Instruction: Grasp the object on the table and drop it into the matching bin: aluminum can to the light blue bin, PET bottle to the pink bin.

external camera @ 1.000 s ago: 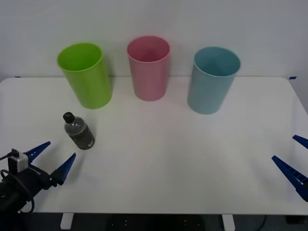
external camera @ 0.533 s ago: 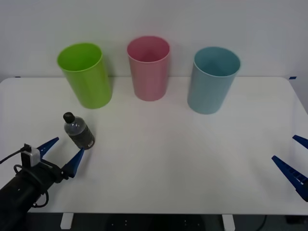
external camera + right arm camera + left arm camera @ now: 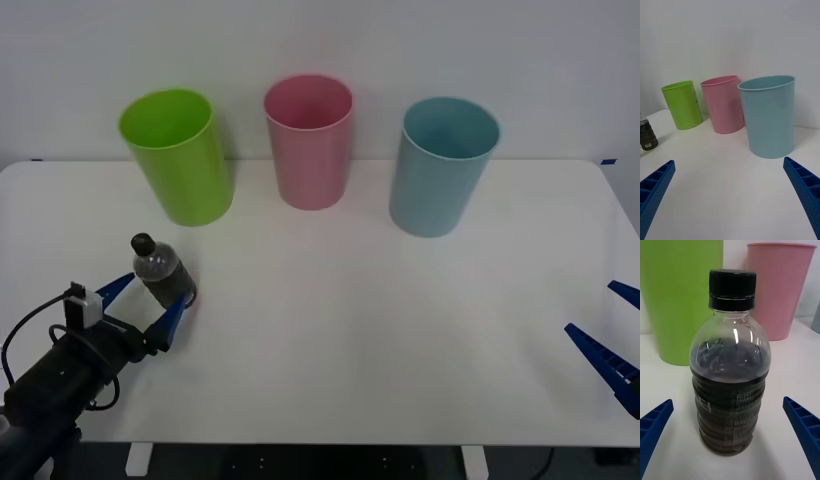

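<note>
Since a second ago the left gripper (image 3: 143, 307) has advanced to straddle the bottle (image 3: 164, 273), fingers spread, apparently not touching. The bottle stands on the desk (image 3: 400, 330) at the green bin's (image 3: 180, 155) 6 o'clock. Approach is ending; next, clench, then carry to the pink bin (image 3: 309, 140). The right gripper (image 3: 612, 340) waits, released.

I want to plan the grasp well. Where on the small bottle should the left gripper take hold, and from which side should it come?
Grip the PET bottle around its ribbed, labelled lower body, below the rounded shoulder, coming level from the robot's side. It stands upright on the table, and the open left gripper already has one finger on each side, so closing there should likely hold it.
</note>
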